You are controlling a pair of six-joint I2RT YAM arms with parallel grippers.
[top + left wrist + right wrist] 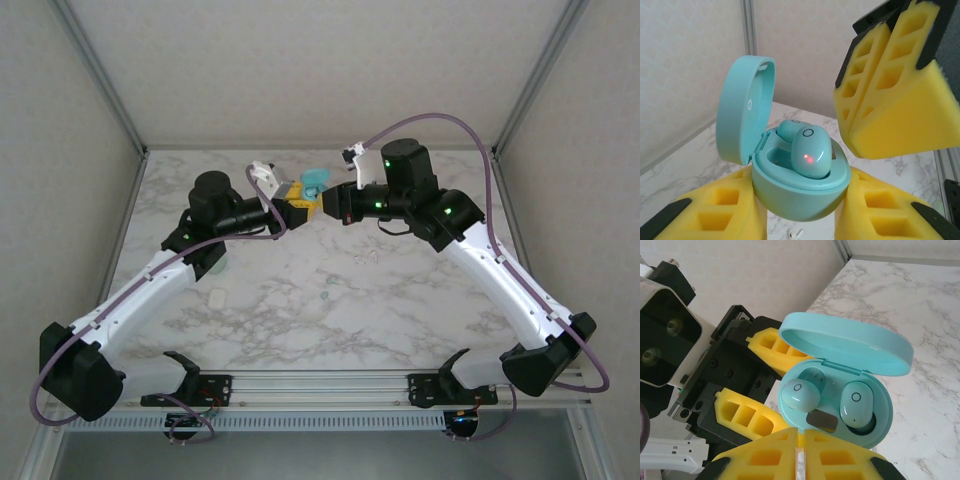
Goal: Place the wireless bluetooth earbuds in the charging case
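From the near edge, my left arm [140, 290] and right arm [500, 275] bend inward and meet above the far middle of the desk [400, 310]. My left gripper [298, 206] clamps the one teal case [800, 192], whose lid stands open. My right gripper [800, 456] is pinched shut on nothing, just beside the case. Two earbuds [856, 407] are inside: one seated, the other [800, 394] tilted high with a red light glowing.

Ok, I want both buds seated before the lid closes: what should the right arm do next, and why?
Probably press the shut right gripper onto the raised earbud, pushing it down into its well. It sits tilted and proud in the charging case, while the other earbud lies seated.
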